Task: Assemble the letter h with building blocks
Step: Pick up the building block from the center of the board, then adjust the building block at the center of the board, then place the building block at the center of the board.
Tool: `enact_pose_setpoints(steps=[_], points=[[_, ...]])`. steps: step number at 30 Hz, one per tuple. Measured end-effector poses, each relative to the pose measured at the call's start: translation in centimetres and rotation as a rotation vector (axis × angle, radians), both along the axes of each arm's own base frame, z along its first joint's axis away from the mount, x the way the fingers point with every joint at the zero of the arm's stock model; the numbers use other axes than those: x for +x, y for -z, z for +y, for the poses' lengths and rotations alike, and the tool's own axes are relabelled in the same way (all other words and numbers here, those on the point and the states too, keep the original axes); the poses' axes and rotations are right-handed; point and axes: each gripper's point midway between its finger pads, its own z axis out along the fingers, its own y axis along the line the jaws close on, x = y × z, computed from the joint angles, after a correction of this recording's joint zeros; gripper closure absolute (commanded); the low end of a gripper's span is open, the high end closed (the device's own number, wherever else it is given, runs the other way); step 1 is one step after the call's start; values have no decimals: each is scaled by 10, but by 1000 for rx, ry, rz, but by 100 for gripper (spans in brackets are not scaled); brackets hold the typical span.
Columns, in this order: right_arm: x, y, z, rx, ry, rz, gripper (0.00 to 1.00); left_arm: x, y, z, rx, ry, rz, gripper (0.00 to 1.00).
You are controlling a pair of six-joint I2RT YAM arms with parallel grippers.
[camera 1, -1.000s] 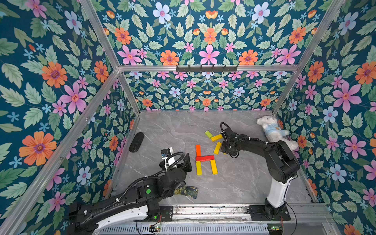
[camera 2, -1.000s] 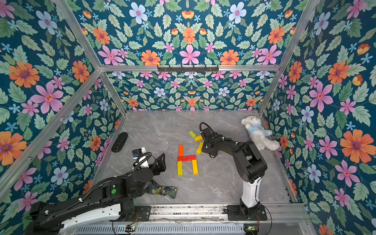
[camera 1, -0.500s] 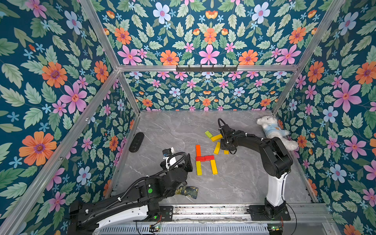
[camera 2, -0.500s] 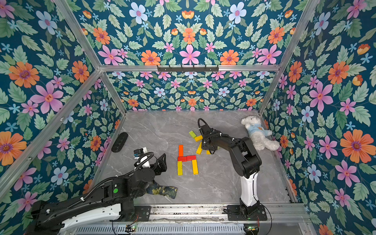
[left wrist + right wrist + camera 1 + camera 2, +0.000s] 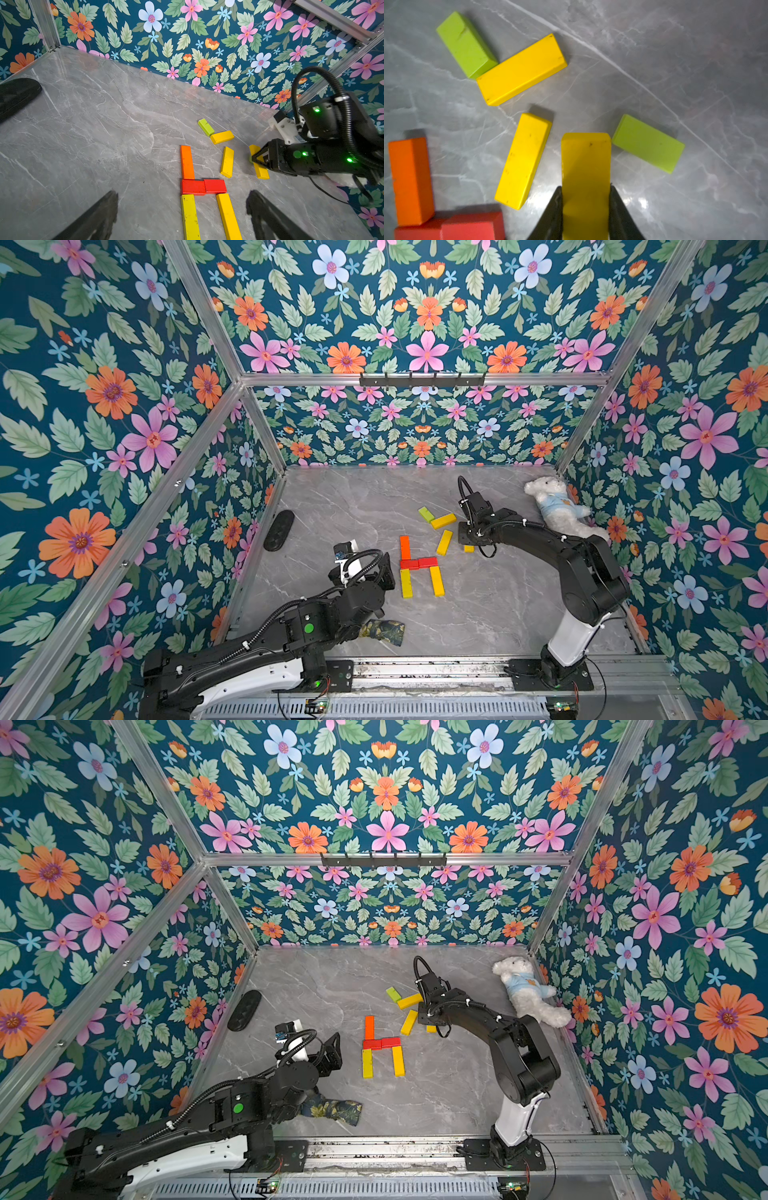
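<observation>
The right gripper [image 5: 585, 187] is closed on a dark yellow bar [image 5: 586, 162]. Clearance is limited on one side by a tilted yellow bar [image 5: 523, 160] and on the other by a lime bar [image 5: 648, 143] just beside it. In a top view, open marble floor [image 5: 490, 614] is provided at lower centre; the floor's upper right corner is blocked by a plush bear [image 5: 555, 508].

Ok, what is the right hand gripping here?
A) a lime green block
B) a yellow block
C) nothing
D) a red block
B: the right wrist view shows the right hand closed on a yellow block, pressing its two long sides.
</observation>
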Motion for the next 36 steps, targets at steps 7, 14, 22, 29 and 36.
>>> enact_pose_setpoints(steps=[7,14,22,29,36], points=[[-41,0,5,19,-60,43,82,1,0,-2,18,5,-2,1],[-53,21,8,2,-86,101,82,1,1,-4,28,10,-1,1],[-41,46,8,-32,-70,144,81,1,1,-4,24,12,0,1],[-15,54,10,-36,-40,143,82,1,1,-5,23,16,2,1],[10,53,28,-19,-30,125,83,1,2,-6,29,16,4,1]])
